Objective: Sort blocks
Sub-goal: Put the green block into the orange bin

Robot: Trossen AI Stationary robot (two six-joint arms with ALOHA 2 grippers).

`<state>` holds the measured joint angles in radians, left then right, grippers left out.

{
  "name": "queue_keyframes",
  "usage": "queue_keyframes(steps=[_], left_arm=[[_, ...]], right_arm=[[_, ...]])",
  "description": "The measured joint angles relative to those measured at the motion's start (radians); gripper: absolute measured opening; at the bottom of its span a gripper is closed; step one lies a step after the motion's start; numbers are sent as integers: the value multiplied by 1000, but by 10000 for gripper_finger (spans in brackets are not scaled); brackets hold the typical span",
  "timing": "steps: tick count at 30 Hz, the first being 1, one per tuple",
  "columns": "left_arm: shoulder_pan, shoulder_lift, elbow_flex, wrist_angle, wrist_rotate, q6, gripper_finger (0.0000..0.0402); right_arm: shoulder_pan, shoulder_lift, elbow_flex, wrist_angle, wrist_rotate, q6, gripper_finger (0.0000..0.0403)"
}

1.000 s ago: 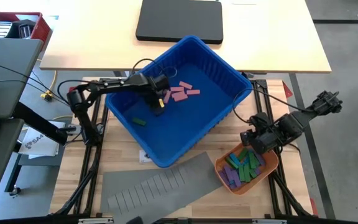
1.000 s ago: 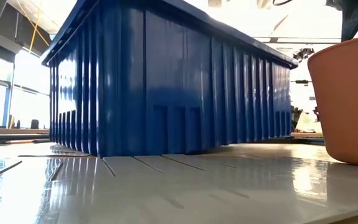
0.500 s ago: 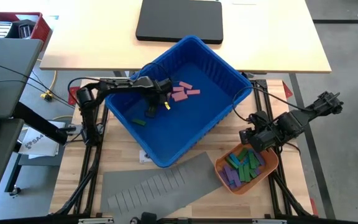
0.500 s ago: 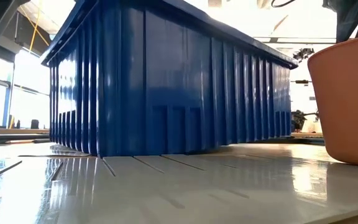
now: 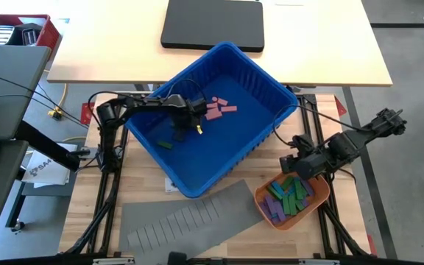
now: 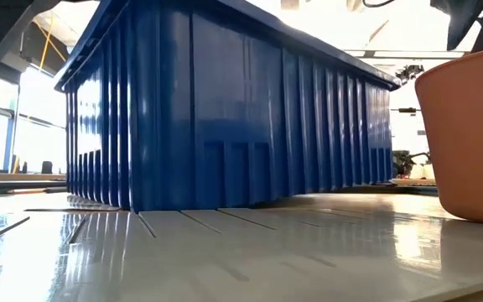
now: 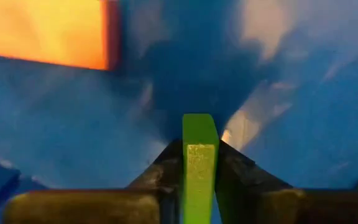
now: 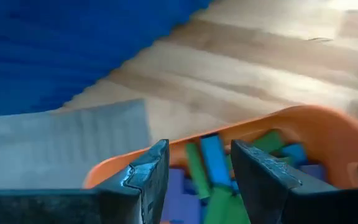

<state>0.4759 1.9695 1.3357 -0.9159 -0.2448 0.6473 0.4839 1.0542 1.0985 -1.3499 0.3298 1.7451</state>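
My left gripper (image 5: 192,122) reaches down into the blue bin (image 5: 271,92) and is shut on a bright green block (image 7: 197,130). Pink blocks (image 5: 216,110) lie on the bin floor just right of it, and a darker green block (image 5: 165,144) lies to its left. My right gripper (image 5: 298,168) hovers open over the near-right orange tray (image 5: 260,196); its fingers (image 8: 143,177) stand above several green, blue and purple blocks (image 8: 215,163) piled in the tray. The low view shows only the bin's outer wall (image 6: 225,109) and the tray's side (image 6: 468,126). My left gripper pinches the green block between its two fingers, one on each broad side (image 7: 190,165). The block stands on edge in the gap, with its narrow end face (image 7: 199,180) toward the camera and its far end past the fingertips. The fingers come from above, pointing steeply down.
A grey slotted sheet (image 5: 190,217) lies on the table in front of the bin. A black flat case (image 5: 212,23) rests on the pale desk beyond. A red box (image 5: 20,29) sits at the far left. Cables run beside the left arm's base.
My left gripper has sunk lower into the bin, shifted slightly toward its middle and rolled about its own axis. The pink blocks and the darker green block have stayed where they were.
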Motion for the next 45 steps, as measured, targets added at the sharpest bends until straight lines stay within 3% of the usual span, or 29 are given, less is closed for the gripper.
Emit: queue_keyframes(steps=[7, 12, 16, 20, 24, 28, 31, 36, 45], left_arm=[[-24, -84, 102, -7, 42, -154, 46], [-26, -182, 274, 20, 250, -349, 46], [-14, -254, 377, 160, 415, -666, 46], [-4, -312, 395, 389, 476, -1047, 46], [-6, -327, 395, 581, 476, -1283, 46], [-27, -321, 395, 647, 399, -1395, 46], [-48, -316, 394, 643, 347, -1402, 46], [-83, -314, 394, 647, 326, -1404, 46], [-130, -296, 394, 658, 306, -1388, 46]], right_arm=[[-23, 11, 115, 103, 129, -210, 167], [-102, 30, 231, 253, 242, -656, 167], [-165, 49, 262, 449, 397, -1002, 167], [-244, 72, 264, 612, 504, -1222, 168], [-353, 100, 263, 731, 408, -1295, 184], [-431, 138, 263, 848, 343, -1408, 216], [-488, 167, 263, 901, 319, -1432, 247], [-567, 214, 262, 969, 162, -1436, 287], [-605, 285, 262, 1059, 117, -1432, 293]])
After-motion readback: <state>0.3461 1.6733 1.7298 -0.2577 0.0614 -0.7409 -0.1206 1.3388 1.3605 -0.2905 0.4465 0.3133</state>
